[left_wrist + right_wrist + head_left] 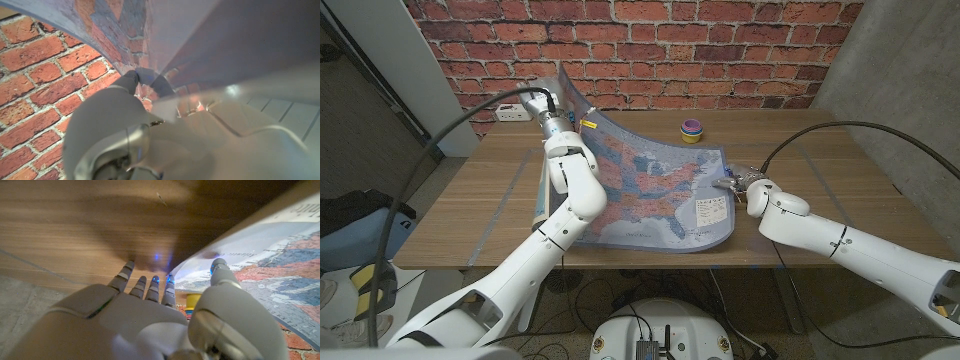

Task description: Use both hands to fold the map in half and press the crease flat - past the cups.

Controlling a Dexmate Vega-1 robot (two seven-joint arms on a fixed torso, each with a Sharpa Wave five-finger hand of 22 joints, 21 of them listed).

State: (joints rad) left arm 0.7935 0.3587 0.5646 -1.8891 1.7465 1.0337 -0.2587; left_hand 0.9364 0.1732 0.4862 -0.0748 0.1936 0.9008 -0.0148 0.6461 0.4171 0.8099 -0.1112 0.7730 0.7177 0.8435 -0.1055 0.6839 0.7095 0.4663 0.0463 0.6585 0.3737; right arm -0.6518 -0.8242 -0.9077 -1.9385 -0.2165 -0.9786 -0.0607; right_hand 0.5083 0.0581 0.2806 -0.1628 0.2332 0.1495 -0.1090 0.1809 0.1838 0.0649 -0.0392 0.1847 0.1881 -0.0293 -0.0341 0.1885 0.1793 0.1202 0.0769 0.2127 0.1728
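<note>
The map (pixel 655 185) lies across the middle of the wooden table (pixel 820 150) in the head view, its left edge lifted and curling up toward the brick wall (pixel 720 40). The left arm reaches up from the lower left of the frame, and the left hand (pixel 558 128) pinches that raised edge just left of centre, near the top. The right arm comes in from the lower right, nearly level; the right hand (pixel 738 184) pinches the map's right edge, thumb on the printed face, other fingers (pixel 145 285) underneath. Stacked cups (pixel 692 128) stand behind the map, upper centre.
</note>
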